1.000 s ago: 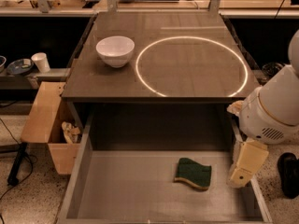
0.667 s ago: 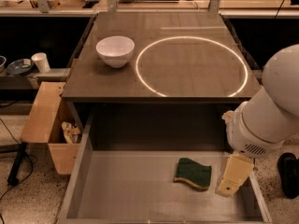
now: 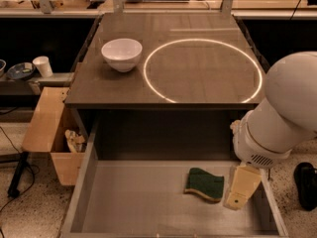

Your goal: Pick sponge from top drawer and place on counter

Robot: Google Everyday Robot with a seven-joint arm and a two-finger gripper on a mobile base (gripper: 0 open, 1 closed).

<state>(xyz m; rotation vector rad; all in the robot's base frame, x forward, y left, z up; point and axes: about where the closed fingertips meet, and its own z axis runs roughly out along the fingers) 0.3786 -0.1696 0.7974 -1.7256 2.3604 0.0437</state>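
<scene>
The sponge, dark green on top with a yellow foam edge, lies flat on the bottom of the open grey top drawer, right of its middle. My gripper, with cream-yellow fingers, hangs from the white arm into the drawer just to the right of the sponge, close beside it. The counter lies above and behind the drawer, with a bright ring of light on its right half.
A white bowl stands on the counter's left part. A tan wooden box with small items sits left of the drawer. A paper cup and a dish stand on a low shelf at far left. A black object lies on the floor at right.
My arm and gripper have moved left and lower into the drawer, from near the right wall to just beside the sponge. The sponge has not moved.
</scene>
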